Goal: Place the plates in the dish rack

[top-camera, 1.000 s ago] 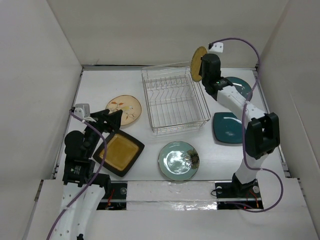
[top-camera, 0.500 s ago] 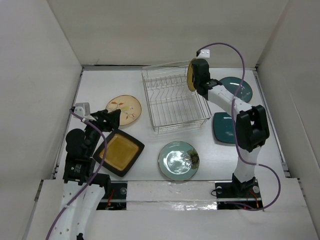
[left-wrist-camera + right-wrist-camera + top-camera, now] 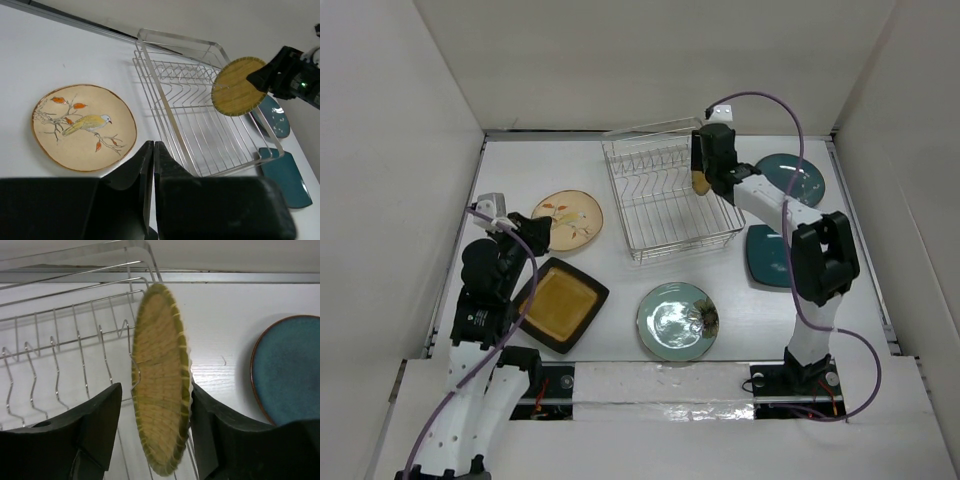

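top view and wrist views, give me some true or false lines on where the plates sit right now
1. The woven plate is on edge at the dish rack, with the right fingers on either side. True.
2. The bird plate is in the rack. False: it lies flat on the table, left of the rack.
3. A round teal plate and a square teal plate lie right of the rack. True.
4. The pale green plate sits on the mustard plate. False: they lie apart.
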`<action>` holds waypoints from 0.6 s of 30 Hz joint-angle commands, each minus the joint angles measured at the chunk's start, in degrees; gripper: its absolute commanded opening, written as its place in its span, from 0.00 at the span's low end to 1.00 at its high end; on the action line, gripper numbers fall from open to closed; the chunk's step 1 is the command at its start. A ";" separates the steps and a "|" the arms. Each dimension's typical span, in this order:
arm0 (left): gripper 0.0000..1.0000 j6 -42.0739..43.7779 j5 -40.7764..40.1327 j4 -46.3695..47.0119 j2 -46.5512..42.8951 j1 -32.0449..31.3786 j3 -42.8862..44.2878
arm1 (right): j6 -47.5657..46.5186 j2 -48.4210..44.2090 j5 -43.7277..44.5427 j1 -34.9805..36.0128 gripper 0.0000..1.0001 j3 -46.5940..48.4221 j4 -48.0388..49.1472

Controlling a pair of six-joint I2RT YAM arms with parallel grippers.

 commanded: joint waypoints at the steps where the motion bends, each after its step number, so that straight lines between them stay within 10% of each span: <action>1: 0.00 -1.36 -2.12 0.75 1.03 -0.14 4.07 | 1.84 -7.83 -5.01 0.45 0.62 -1.25 4.57; 9: 0.02 -5.05 -1.70 1.54 10.68 1.26 6.62 | 3.25 -23.46 -8.45 2.74 0.70 -9.94 6.14; 18: 0.45 -8.48 -0.10 5.23 24.22 6.45 8.03 | 10.29 -40.00 -10.66 5.55 0.55 -30.51 15.47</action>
